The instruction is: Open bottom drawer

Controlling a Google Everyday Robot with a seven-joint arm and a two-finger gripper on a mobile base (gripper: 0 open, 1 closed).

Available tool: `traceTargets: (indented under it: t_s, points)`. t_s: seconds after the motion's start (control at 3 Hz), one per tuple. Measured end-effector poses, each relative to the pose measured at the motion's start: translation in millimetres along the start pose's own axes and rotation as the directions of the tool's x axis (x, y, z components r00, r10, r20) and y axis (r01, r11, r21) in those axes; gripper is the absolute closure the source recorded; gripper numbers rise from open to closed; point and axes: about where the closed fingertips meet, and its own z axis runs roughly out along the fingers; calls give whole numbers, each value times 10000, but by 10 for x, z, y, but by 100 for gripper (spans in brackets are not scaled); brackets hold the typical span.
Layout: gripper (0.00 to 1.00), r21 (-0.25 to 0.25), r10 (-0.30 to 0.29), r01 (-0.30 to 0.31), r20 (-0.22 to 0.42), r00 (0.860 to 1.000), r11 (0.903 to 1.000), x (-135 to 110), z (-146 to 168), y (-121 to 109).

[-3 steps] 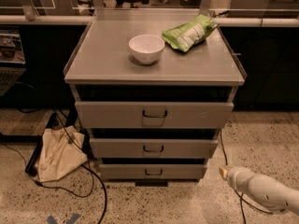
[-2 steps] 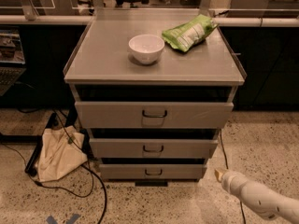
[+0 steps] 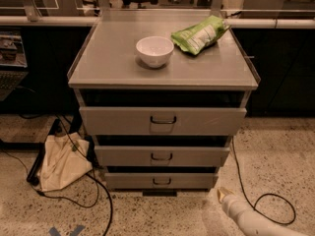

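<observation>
Hovering low over the speckled terrazzo floor (image 3: 288, 146), the robot's end effector (image 3: 222, 194) sits at the lower right of the camera view, its yellowish tip aimed up and left toward the cabinet; whether it is apart or together I cannot tell. It holds nothing and touches nothing. The white rounded arm (image 3: 248, 218) runs from it down to the bottom right corner.

The grey metal bottom drawer (image 3: 133, 181) is the lowest and narrowest of three fronts in the grey metal table (image 3: 108, 65), with a small dark loop handle (image 3: 161, 181) at its centre. The end effector is to the right of that front and slightly lower, near its right corner but apart from it, and well off from the handle. Above lie the mid-sized grey drawer (image 3: 197, 157) and the widest grey drawer (image 3: 113, 120), each with a dark gap over it and its own dark handle.

On the table stand a white round ceramic bowl (image 3: 154, 50), near the middle, and a crumpled green snack bag (image 3: 199, 34) behind it to the right, the two close but not touching.

On the floor left of the table slumps a beige cloth bag (image 3: 61, 162), crossed by black cables (image 3: 101, 191); another black cable (image 3: 268, 205) loops on the right, just beyond the arm
</observation>
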Motion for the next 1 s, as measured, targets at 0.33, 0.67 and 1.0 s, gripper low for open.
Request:
traceTargets:
  t_s: [0.33, 0.67, 1.0]
  points:
    - [100, -127, -617, 621, 307, 9976, 9980, 165, 113, 127]
    - [100, -91, -548, 551, 289, 9981, 9984, 181, 138, 130]
    - [100, -4, -379, 379, 247, 9990, 9993, 221, 200, 136]
